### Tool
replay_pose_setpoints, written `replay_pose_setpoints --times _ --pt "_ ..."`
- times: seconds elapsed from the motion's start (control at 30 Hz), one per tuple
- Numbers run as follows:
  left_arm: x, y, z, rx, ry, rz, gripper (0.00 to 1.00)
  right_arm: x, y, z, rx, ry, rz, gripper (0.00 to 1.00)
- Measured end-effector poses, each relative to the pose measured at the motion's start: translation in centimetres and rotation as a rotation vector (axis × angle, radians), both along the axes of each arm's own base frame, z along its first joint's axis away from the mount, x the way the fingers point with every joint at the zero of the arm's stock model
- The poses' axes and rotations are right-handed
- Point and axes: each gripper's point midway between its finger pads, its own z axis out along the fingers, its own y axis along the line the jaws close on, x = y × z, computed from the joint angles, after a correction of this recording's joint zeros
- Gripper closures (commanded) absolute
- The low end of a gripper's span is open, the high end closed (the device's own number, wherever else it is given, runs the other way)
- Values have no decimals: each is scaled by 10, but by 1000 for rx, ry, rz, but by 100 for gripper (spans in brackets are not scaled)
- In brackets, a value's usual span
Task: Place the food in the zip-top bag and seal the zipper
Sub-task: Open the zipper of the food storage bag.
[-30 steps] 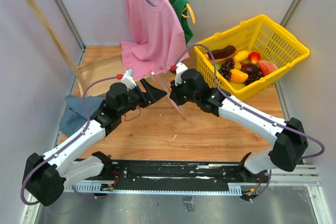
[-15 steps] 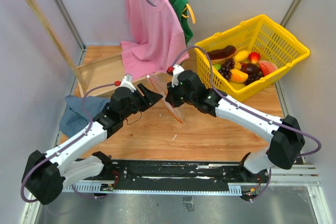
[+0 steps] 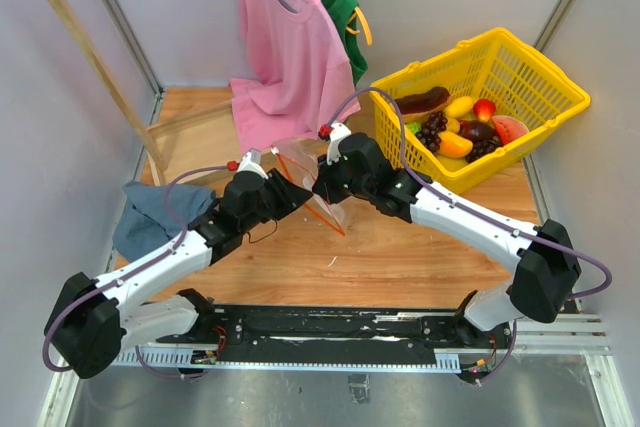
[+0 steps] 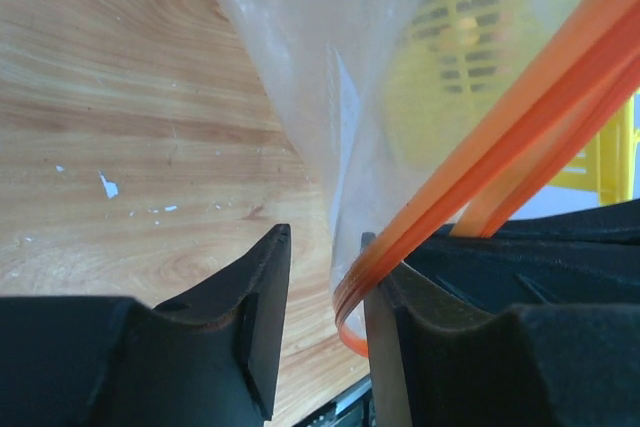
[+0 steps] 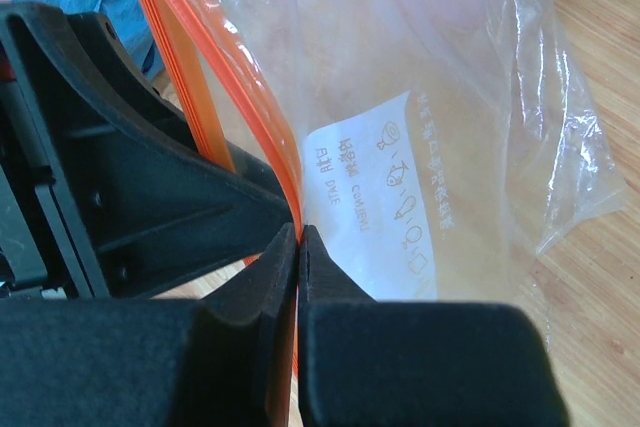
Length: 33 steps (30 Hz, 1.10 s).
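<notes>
From above, the right gripper (image 3: 319,185) is holding the zip-top bag (image 3: 322,199) up over the wooden table (image 3: 400,247), between the two arms, and the bag is showing as a clear, crinkled sheet edged by a thin orange line. The left gripper (image 3: 303,190) is sitting just beside it on the other side. The food (image 3: 455,129) is lying well apart in the yellow basket (image 3: 545,75) at the far right, with a pink shirt (image 3: 290,47) hanging behind and a blue cloth (image 3: 150,212) lying at the left. In the left wrist view, the left gripper (image 4: 325,317) is standing partly open: the see-through film of the bag (image 4: 320,77) is hanging down into the gap, and the zipper (image 4: 480,177), a double orange strip, is curving against the inner face of one finger while the other finger is standing clear of it. The basket (image 4: 470,37) is glowing yellow through the plastic. In the right wrist view, the right gripper (image 5: 300,247) is pressing its fingers tight together on the bag's orange zipper (image 5: 255,87) edge, and the bag (image 5: 480,97) is billowing away, wrinkled and glossy, bearing a white printed label (image 5: 385,197).
</notes>
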Motion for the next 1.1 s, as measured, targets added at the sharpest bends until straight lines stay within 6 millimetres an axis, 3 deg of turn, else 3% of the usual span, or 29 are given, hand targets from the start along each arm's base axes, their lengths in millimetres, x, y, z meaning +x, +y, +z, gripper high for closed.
replay_pose_setpoints --times 0.07,0.3,0.4,0.63,0.73,0.83,1.0,1.1 --pt "-2 -4 0 3 -4 -4 67 0 1 1 5 3 -1 99" --pt "-4 -2 -3 41 -16 8 99 2 2 13 21 -8 -9 99" --pt "-5 5 1 107 -14 10 100 5 -7 16 2 -25 -43 99" --pt "0 22 76 265 -102 1 100 6 -29 29 -29 -60 -109 99" --pt "-5 27 95 332 -100 -28 100 8 -33 29 -40 -51 -126 99" --pt "-12 32 83 420 -31 -75 100 8 -38 23 -51 -25 -147 99" --pt "-33 48 38 564 146 -130 100 14 -45 13 -68 9 -179 99" --pt "-40 52 36 577 162 -145 100 20 -52 -1 -92 35 -204 99"
